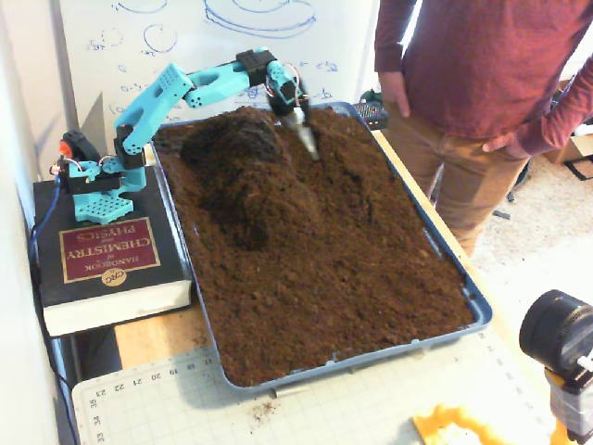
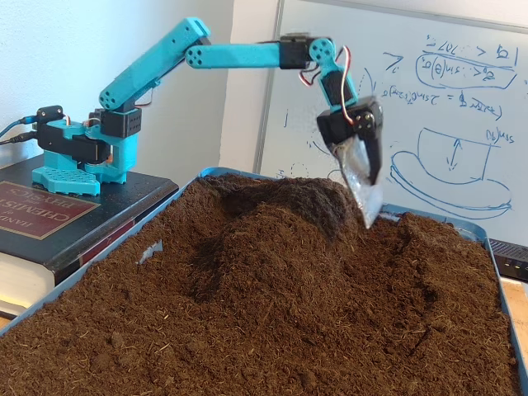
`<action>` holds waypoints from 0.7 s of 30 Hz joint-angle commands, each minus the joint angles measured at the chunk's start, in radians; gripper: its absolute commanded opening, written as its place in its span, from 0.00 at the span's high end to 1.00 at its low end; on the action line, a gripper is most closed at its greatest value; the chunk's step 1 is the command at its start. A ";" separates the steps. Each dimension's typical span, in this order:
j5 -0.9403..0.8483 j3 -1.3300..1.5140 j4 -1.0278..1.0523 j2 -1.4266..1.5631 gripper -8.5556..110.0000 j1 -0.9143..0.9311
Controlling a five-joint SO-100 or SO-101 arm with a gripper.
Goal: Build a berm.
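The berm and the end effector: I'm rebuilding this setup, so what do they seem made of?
The berm: loose, crumbly dark brown soil, matte and fibrous-looking. The end effector: a dull grey, metallic-looking blade on a black mount, though possibly plastic; the arm looks like matte teal printed plastic.

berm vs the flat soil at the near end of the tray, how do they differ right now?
Height: the berm rises in a hump with sloping sides; the flat soil lies level. Place: the berm sits at the tray's far end beside the raised tool; the flat soil fills the near end. Both are the same dark brown crumbly soil.
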 commanded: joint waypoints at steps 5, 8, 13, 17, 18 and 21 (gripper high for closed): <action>-0.109 -0.038 -0.408 0.055 0.92 0.189; -0.216 -0.032 -0.560 -0.060 0.92 0.259; -0.367 -0.031 -0.704 -0.261 0.92 0.339; -0.403 -0.029 -0.709 -0.402 0.92 0.367; -0.403 -0.029 -0.709 -0.437 0.92 0.368; -0.399 -0.012 -0.707 -0.520 0.92 0.360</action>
